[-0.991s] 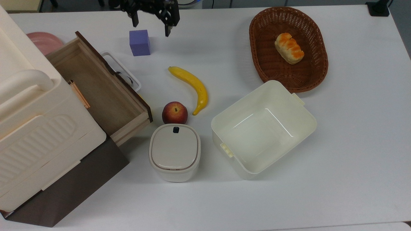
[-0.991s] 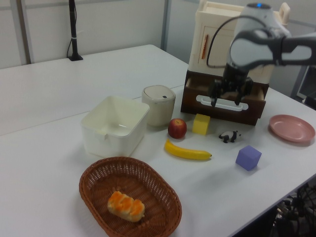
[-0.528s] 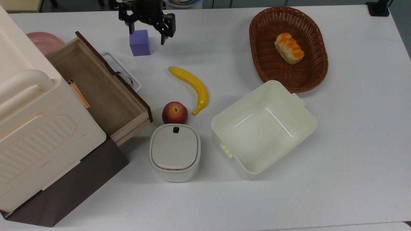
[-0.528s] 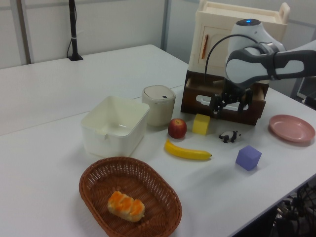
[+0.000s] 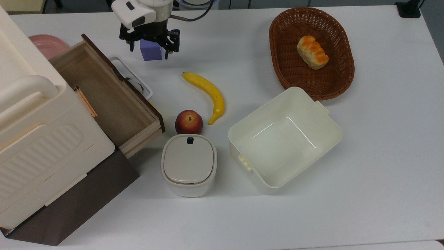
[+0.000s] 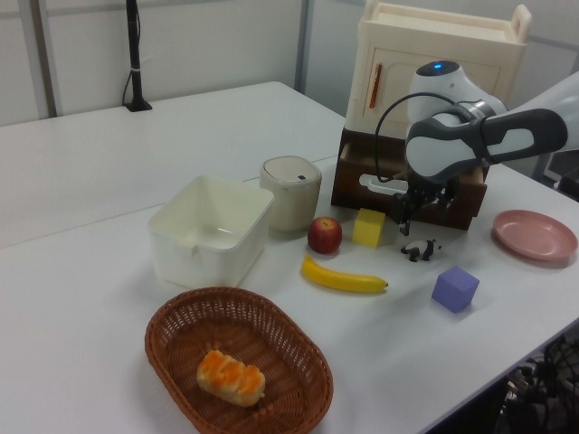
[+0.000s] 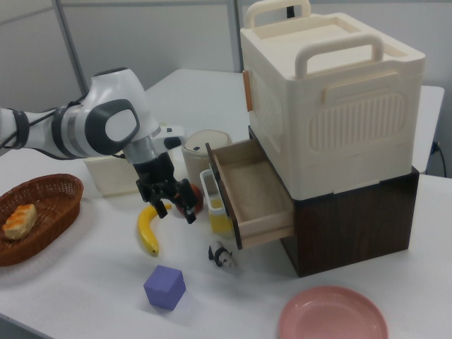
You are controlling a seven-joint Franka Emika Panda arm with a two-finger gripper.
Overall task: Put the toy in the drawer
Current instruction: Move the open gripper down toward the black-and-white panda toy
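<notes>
Coming lower than a moment ago, the end effector (image 6: 415, 220), fingers apart and empty, now hangs near the toy (image 6: 420, 250) before the open drawer (image 7: 248, 192)

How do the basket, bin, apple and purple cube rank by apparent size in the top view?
Largest to smallest:
1. bin and basket: the bin is larger
2. apple
3. purple cube: partly hidden by the claw, so unsure against the apple
</notes>
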